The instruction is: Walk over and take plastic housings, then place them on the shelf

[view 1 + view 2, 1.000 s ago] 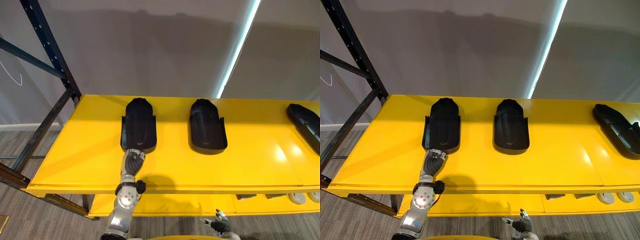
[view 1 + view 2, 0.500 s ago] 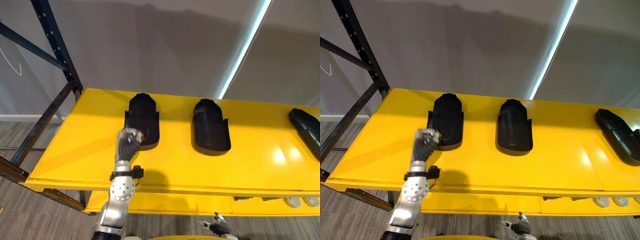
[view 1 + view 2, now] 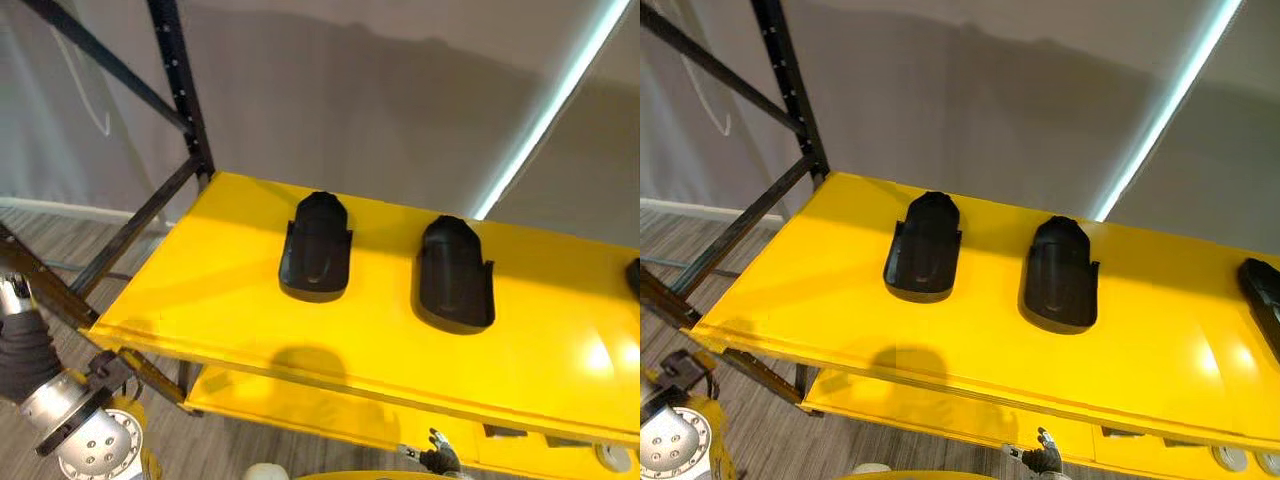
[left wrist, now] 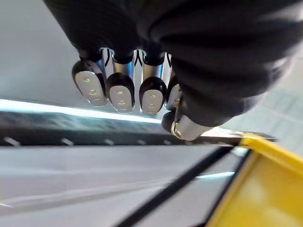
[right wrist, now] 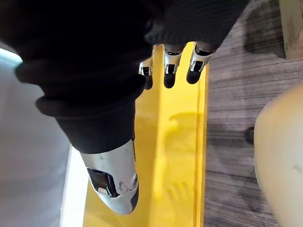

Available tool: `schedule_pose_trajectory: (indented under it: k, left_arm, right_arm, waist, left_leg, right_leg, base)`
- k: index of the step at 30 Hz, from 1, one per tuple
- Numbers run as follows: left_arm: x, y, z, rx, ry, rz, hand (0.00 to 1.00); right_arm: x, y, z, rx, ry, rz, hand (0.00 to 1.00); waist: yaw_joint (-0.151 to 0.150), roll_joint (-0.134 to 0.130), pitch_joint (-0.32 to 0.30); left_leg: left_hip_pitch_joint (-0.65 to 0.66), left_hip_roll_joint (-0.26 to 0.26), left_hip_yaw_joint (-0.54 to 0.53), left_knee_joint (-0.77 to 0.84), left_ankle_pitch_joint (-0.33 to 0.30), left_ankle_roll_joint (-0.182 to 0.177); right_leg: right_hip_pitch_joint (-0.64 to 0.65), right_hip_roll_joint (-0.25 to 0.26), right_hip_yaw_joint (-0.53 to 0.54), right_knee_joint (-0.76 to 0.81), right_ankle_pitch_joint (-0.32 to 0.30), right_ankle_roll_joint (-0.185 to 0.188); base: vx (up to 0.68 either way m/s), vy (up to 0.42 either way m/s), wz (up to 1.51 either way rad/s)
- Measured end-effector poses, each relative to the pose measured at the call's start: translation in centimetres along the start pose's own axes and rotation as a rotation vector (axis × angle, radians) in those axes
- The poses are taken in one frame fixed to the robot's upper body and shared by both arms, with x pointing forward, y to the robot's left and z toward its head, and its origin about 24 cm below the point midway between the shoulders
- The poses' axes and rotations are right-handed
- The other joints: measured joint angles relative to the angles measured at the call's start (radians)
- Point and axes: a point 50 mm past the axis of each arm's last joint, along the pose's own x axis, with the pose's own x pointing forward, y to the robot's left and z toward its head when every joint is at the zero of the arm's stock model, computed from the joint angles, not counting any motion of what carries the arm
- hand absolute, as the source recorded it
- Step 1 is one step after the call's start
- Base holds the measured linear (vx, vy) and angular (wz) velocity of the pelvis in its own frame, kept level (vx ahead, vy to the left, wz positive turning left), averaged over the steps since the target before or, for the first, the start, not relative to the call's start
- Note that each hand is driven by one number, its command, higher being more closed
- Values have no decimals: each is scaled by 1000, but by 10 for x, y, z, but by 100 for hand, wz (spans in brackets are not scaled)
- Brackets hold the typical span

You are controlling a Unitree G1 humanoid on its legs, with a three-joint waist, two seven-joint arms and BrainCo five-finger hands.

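Two black plastic housings lie on the yellow shelf (image 3: 220, 290): the left housing (image 3: 316, 247) and the middle housing (image 3: 456, 273), each lengthwise with its rounded end toward the wall. A third housing (image 3: 1265, 290) shows at the right edge. My left hand (image 4: 120, 90) is off the shelf, raised at the left near the rack post, its fingers curled with nothing in them. My right hand (image 5: 173, 66) hangs below the shelf's front edge, seen small in the eye view (image 3: 437, 458), with relaxed, empty fingers.
A dark steel rack upright (image 3: 175, 70) with diagonal braces stands at the shelf's left end. A lower yellow shelf (image 3: 300, 405) sits beneath, with small white parts (image 3: 1225, 458) at its right. A grey wall is behind and wood-look floor (image 3: 60, 240) to the left.
My left hand has let go of the left housing and pulled back up to the left, off the shelf. The housing stays on the shelf. The view has swung left.
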Motion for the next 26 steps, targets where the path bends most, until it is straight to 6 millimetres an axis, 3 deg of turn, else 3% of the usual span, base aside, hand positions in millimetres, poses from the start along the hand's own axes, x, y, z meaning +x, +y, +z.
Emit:
schedule_pose_trajectory:
  k: [1, 2, 5, 6, 10, 13, 19, 26]
  left_arm:
    - [-1, 1, -3, 10, 17, -5, 100]
    - [-7, 3, -20, 62, 108, -35, 100]
    - [-42, 8, -87, 215, 461, -156, 100]
    - [-54, 9, -103, 247, 558, -190, 0]
    - [-98, 7, -148, 316, 836, -302, 0]
    - [-124, -5, -163, 321, 953, -407, 0]
    - [-142, -24, -174, 298, 1024, -524, 0]
    - [-158, -39, -181, 316, 1071, -650, 0]
  right_arm:
    - [0, 0, 0, 0, 0, 0, 0]
    - [0, 0, 1, -1, -2, -1, 0]
    - [1, 0, 4, -5, -10, 2, 0]
    - [1, 1, 6, -5, -15, 9, 0]
    - [1, 1, 7, -5, -16, 10, 0]
    - [1, 1, 7, -4, -17, 9, 0]
    - [1, -3, 6, 11, -15, -7, 0]
    - [1, -13, 3, 42, 4, -47, 0]
  waist:
    - [0, 0, 0]
    - [2, -1, -1]
    - [1, -4, -2]
    - [0, -5, -2]
    - [-2, -6, -2]
    - [-2, -2, -3]
    - [-4, 19, -8]
    - [-8, 21, -8]
  left_leg:
    - [-1, 0, -1, 1, 0, 0]
    - [-3, -1, -8, 6, -2, 0]
    - [-1, -9, -10, 9, -5, 5]
    - [0, -10, -8, 9, -7, 7]
    - [6, -12, 3, 12, -5, 4]
    - [20, -13, 20, 5, -5, 4]
    - [46, -15, 41, -27, 1, 1]
    - [101, -25, 48, -127, 53, -4]
  right_leg:
    - [1, 0, -1, 1, -1, 0]
    - [4, 0, -9, 2, -4, -2]
    - [4, 0, -16, 20, -23, -3]
    - [1, -1, -16, 25, -26, -4]
    - [-3, -12, -12, 36, -32, -4]
    - [-3, -17, -4, 36, -33, -3]
    - [-2, -20, 14, 35, -34, 0]
    - [-2, -27, 21, 26, -34, 0]
  base:
    - [-1, -4, 22]
    - [0, -4, 16]
    - [2, -12, 9]
    - [0, 0, 0]
    - [30, 14, -7]
    - [33, 19, -11]
    - [6, 3, -10]
    - [26, -11, 0]
